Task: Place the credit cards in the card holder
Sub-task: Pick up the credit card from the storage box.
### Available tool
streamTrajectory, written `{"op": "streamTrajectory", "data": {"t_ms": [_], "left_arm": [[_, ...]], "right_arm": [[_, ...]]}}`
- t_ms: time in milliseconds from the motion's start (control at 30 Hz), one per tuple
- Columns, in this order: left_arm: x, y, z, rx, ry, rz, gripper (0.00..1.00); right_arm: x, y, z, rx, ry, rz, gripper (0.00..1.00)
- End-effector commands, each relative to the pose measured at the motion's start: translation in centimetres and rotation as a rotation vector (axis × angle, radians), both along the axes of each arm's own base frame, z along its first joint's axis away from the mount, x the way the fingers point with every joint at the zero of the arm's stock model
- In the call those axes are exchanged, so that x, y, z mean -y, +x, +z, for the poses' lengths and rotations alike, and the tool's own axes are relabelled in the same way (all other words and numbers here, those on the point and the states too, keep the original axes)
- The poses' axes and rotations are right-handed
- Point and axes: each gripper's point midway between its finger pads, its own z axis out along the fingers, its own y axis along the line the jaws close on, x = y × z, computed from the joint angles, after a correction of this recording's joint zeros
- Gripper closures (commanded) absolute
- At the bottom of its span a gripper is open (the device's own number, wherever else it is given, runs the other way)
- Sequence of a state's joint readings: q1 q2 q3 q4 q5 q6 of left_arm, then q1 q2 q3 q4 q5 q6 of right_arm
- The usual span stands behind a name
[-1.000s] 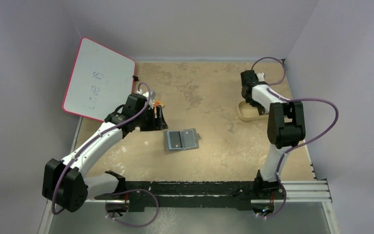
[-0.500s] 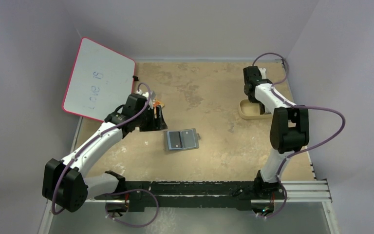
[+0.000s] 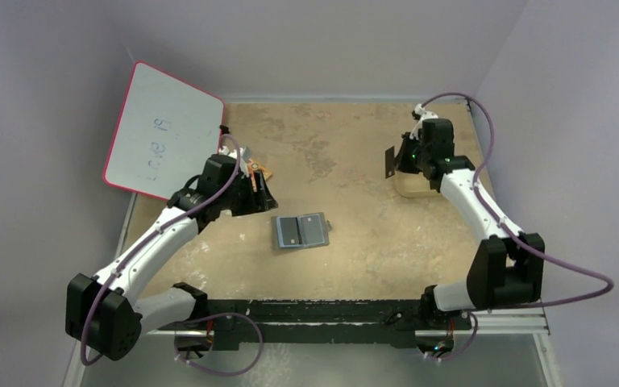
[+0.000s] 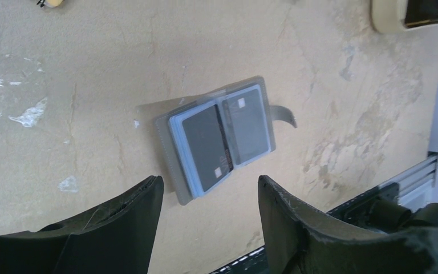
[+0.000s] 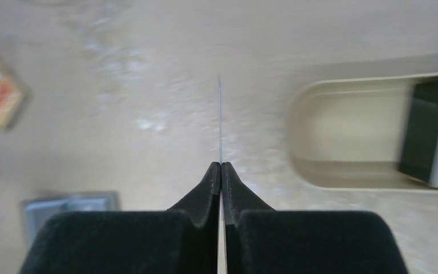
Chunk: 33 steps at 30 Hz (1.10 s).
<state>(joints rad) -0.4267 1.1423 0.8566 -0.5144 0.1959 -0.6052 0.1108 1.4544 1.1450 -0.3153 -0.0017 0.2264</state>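
Observation:
The card holder (image 3: 301,230) lies open and flat mid-table, light blue inside, with dark grey cards in both halves (image 4: 222,137). My right gripper (image 3: 400,157) hangs above the table just left of the tan tray (image 3: 416,189), shut on one credit card (image 3: 389,162). In the right wrist view that card (image 5: 220,117) shows only as a thin edge rising from the pinched jaws (image 5: 220,165). More dark cards (image 5: 433,134) stand in the tray (image 5: 342,114). My left gripper (image 3: 263,193) hovers left of the holder, open and holding nothing (image 4: 211,188).
A pink-rimmed whiteboard (image 3: 165,129) leans at the back left. A small orange object (image 3: 263,171) lies beside the left wrist. Walls close in the table on three sides. A black rail (image 3: 355,310) runs along the near edge.
The right gripper closed on a card, lifted it out of the tray and swung left, its arm unfolding. The left arm shifted slightly; the holder stayed put.

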Motion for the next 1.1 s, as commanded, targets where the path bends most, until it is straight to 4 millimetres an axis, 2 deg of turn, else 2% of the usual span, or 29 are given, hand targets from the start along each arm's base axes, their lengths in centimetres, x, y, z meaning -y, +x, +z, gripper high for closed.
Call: {"op": "streamTrajectory", "data": {"t_ms": [0,33,67,200,300,400,600,867,1067], "left_arm": [[1.7,0.8,3.5,0.065,-0.162,0.048,0.40],[2.2,0.8,4.2,0.072,-0.201,0.044,0.40],[2.6,0.8,4.8,0.074,-0.238,0.045,0.40],[4.0,0.9,7.5,0.101,-0.381,0.045,0.40],[5.1,1.0,9.6,0.123,-0.513,0.046,0.42],[5.6,1.1,11.3,0.161,-0.601,0.037,0.45],[6.6,0.7,13.5,0.201,-0.735,-0.008,0.46],[7.4,0.2,15.5,0.243,-0.837,-0.082,0.47],[8.1,0.1,15.0,0.227,-0.851,-0.110,0.55]], "right_arm": [[-8.9,-2.0,4.5,0.150,0.402,0.289,1.00],[-10.0,-2.8,5.4,0.170,0.463,0.330,1.00],[-10.9,-3.7,5.2,0.167,0.516,0.355,1.00],[-14.7,-6.5,6.6,0.200,0.699,0.454,1.00],[-18.3,-9.2,7.8,0.228,0.827,0.555,1.00],[-20.3,-11.5,9.1,0.246,0.958,0.615,1.00],[-22.1,-14.0,11.1,0.269,1.104,0.700,1.00],[-22.8,-14.8,12.0,0.256,1.205,0.717,1.00],[-23.3,-15.0,12.2,0.251,1.235,0.736,1.00]]}}
